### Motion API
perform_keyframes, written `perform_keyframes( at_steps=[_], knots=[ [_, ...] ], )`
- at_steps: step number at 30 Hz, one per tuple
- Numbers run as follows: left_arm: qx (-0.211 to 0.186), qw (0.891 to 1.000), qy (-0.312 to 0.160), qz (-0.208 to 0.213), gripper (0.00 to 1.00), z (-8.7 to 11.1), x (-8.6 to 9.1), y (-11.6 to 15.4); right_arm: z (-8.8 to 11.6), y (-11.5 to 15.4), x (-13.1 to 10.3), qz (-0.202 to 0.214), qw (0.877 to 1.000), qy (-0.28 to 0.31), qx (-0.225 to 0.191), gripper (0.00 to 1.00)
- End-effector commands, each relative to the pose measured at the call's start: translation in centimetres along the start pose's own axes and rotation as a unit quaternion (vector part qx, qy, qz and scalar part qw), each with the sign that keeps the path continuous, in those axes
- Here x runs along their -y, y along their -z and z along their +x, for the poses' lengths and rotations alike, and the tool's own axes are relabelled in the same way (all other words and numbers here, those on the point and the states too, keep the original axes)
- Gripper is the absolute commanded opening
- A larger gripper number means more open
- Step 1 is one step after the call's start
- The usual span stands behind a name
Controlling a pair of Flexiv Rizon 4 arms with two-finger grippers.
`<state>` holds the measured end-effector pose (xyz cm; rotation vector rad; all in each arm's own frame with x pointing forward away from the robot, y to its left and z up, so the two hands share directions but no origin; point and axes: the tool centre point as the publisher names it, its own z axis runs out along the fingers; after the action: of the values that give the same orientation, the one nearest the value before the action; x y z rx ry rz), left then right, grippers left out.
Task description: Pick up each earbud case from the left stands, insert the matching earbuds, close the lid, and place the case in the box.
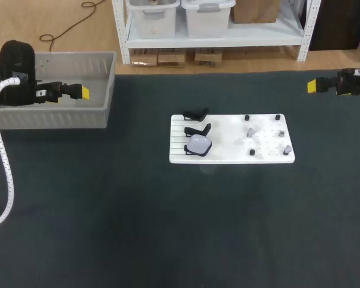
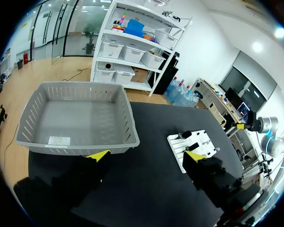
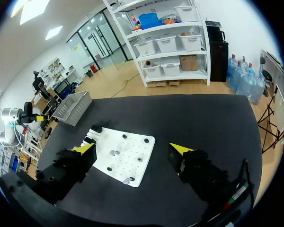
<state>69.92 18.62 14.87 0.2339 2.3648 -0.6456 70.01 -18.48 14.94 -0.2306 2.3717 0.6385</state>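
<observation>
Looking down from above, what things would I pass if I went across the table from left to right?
Box → case → pegs → right tool

The big table (image 1: 168, 228) has a dark, almost black soft cover. Behind it the light brown wooden floor (image 1: 24, 18) runs up to a tall white metal shelf (image 1: 216, 41) with see-through plastic tubs (image 1: 153, 15) on it and flat brown cardboard boxes (image 1: 174, 57) under it. The walls (image 2: 203, 42) are white, tall glass windows (image 2: 61, 28) stand at the far end of the room, and round bright lamps (image 2: 279, 32) shine from the ceiling.
</observation>
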Motion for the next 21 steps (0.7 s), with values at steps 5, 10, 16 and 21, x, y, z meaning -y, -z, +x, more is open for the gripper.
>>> perform_keyframes(
  at_steps=[5,10,16,21],
  knots=[
    [-0.002,1.0,0.001,-0.003,1.0,-0.1,0.12,0.0,-0.02,0.03,0.0,0.0,1.0,0.0,-0.001,1.0],
    [-0.002,1.0,0.001,-0.003,1.0,-0.1,0.12,0.0,-0.02,0.03,0.0,0.0,1.0,0.0,-0.001,1.0],
    [-0.002,1.0,0.001,-0.003,1.0,-0.1,0.12,0.0,-0.02,0.03,0.0,0.0,1.0,0.0,-0.001,1.0],
    [0.001,1.0,-0.01,0.008,1.0,-0.15,0.37,0.09,-0.02,0.03,0.0,0.0,1.0,0.0,-0.001,1.0]
  ],
)
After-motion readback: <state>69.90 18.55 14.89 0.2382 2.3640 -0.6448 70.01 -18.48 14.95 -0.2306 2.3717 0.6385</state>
